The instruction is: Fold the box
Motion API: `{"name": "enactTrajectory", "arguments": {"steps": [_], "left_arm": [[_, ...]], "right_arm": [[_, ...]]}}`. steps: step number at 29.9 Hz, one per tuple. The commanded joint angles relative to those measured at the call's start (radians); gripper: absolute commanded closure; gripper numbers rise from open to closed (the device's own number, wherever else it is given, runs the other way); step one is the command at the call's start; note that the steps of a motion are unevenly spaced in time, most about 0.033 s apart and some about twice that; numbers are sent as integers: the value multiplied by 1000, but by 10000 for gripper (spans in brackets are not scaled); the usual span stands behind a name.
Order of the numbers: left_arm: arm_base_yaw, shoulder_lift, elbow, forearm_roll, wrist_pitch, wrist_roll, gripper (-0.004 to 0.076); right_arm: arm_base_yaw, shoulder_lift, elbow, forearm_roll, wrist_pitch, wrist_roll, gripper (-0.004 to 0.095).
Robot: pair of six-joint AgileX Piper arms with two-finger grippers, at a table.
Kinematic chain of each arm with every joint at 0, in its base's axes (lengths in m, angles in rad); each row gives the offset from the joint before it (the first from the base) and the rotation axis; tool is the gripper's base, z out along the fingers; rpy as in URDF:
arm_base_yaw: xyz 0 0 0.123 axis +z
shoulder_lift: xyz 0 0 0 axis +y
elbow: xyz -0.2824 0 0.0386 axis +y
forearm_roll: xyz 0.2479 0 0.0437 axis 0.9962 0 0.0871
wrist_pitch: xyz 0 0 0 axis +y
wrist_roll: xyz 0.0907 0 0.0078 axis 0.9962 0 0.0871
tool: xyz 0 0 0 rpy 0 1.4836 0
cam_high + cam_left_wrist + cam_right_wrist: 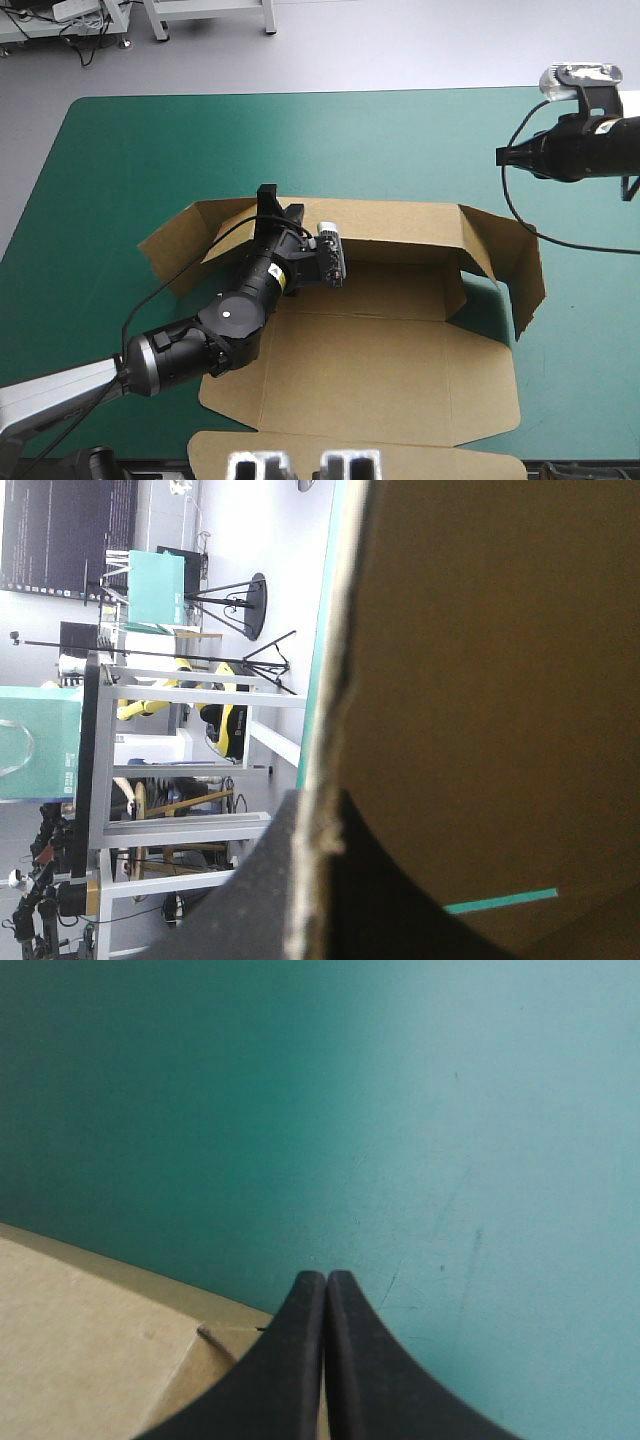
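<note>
The brown box [380, 340] lies in the middle of the table with its base flat. Its back wall [400, 222] is raised, and the end flaps at the left [175, 245] and right [522, 272] stand partly up. My left gripper [268, 198] is at the left end of the back wall, shut on it. In the left wrist view the board's edge [322, 730] runs up between the black fingers [250, 900]. My right gripper [503, 155] hovers shut above the cover, beyond the box's right corner. A corner of the box [90, 1340] lies under the right gripper [326, 1278].
A front flap [350, 452] of the box reaches the table's near edge. The teal-green cover [300, 145] stretches from the back wall to the table's far edge. The right arm's black cable [520, 215] hangs over the box's right flap.
</note>
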Motion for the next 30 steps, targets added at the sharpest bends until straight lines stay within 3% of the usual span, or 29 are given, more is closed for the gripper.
{"name": "enactTrajectory", "arguments": {"steps": [1, 12, 19, 25, 30], "left_arm": [[-6, -35, -25, 40, 18, -30, 733], [-6, -33, -25, 40, 18, -30, 733], [-6, -33, -25, 43, 18, -30, 733], [-6, -33, -25, 52, 18, -30, 733], [-6, -33, -25, 52, 10, -53, 733]], "right_arm": [[-1, 53, -35, 43, -1, -21, 921], [-1, 122, -19, 52, 52, -41, 921], [-1, 31, 200, 52, -11, -106, 921], [-1, -20, 306, 55, -1, -136, 921], [-1, -74, 384, 113, -26, -173, 921]]}}
